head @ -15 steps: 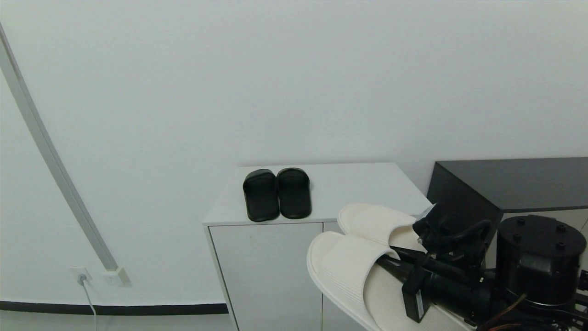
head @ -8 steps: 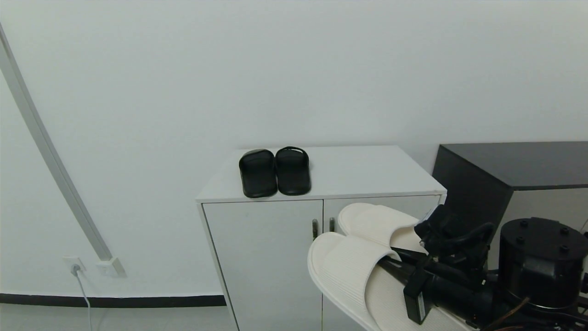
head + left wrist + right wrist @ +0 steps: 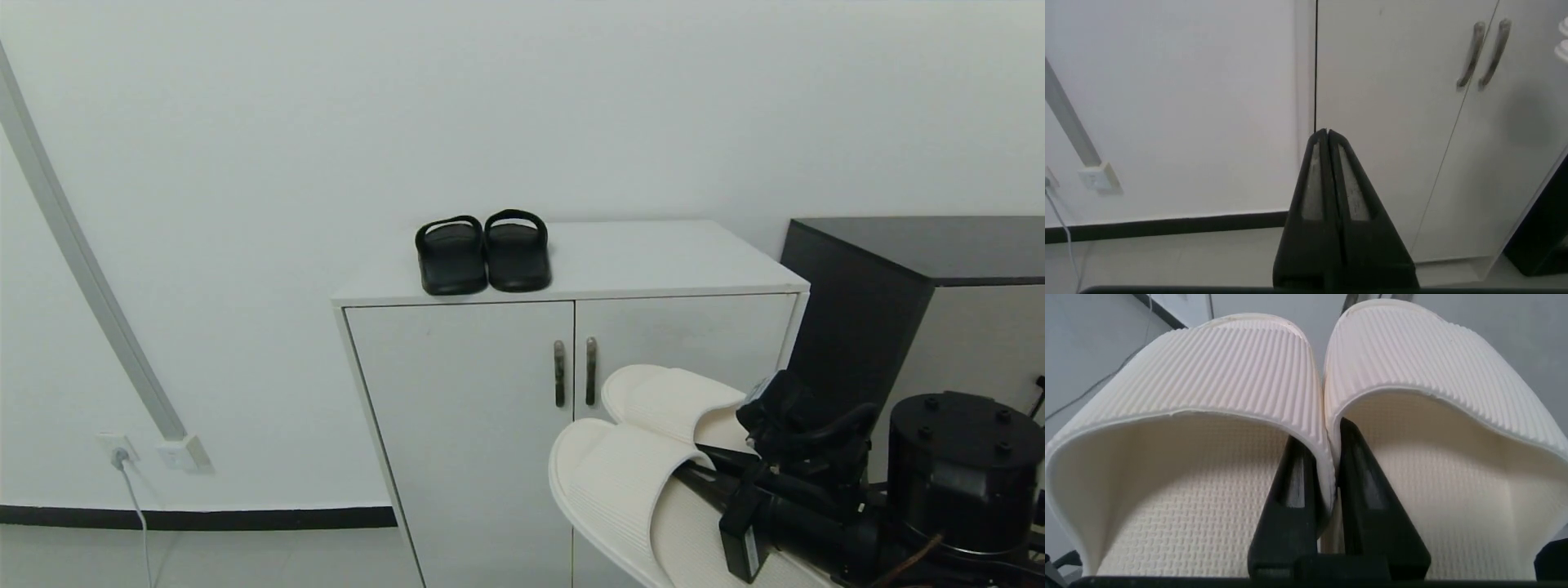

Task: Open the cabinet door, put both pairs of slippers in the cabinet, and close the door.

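Note:
A white cabinet (image 3: 457, 425) stands against the wall, both doors shut, two dark handles (image 3: 574, 372) at the middle seam. A pair of black slippers (image 3: 482, 253) rests on its top near the left front edge. My right gripper (image 3: 1325, 478) is shut on a pair of white slippers (image 3: 645, 457), pinching their inner edges together, low in front of the right door. In the right wrist view the white slippers (image 3: 1249, 416) lie side by side. My left gripper (image 3: 1327, 135) is shut on nothing, in front of the cabinet's left edge (image 3: 1315, 73), with the handles (image 3: 1483, 53) off to one side.
A dark cabinet (image 3: 890, 278) stands right beside the white one. A grey conduit (image 3: 73, 245) slants down the wall to a socket (image 3: 114, 449) with a cable near the floor. A black skirting strip (image 3: 196, 517) runs along the wall's base.
The head camera has dropped or tilted down: the cabinet sits higher in the picture and its doors and handles have come into sight. The right gripper still holds the white slippers.

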{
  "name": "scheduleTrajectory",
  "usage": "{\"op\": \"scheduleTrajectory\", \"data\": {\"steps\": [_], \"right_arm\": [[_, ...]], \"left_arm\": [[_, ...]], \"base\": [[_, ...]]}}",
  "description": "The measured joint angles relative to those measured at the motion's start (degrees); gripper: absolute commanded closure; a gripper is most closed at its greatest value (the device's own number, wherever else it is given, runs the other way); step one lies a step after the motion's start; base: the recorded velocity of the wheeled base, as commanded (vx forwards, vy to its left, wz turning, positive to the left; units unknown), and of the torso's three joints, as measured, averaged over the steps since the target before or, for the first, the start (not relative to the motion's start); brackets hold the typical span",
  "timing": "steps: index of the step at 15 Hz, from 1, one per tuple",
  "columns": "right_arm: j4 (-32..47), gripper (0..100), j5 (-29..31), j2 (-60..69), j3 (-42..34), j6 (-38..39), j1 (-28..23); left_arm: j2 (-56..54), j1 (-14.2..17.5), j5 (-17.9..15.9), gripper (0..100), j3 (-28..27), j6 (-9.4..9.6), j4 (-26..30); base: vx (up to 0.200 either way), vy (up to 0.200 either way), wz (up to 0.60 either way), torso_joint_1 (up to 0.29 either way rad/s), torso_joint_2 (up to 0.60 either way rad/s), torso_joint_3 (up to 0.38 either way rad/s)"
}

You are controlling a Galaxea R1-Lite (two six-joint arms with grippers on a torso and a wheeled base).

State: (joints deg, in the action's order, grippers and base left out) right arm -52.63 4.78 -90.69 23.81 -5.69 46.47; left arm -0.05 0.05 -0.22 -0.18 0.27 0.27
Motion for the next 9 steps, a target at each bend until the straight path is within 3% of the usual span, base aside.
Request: {"op": "scheduleTrajectory", "data": {"steps": [9], "right_arm": [[-0.17,100,-0.05,0.44,-1.12,0.06,0.11]], "left_arm": [[0.0,0.0,-0.05,100,0.07,0.16,0.06]], "base": [[0.0,0.0,0.0,-0.1,0.44,0.327]]}}
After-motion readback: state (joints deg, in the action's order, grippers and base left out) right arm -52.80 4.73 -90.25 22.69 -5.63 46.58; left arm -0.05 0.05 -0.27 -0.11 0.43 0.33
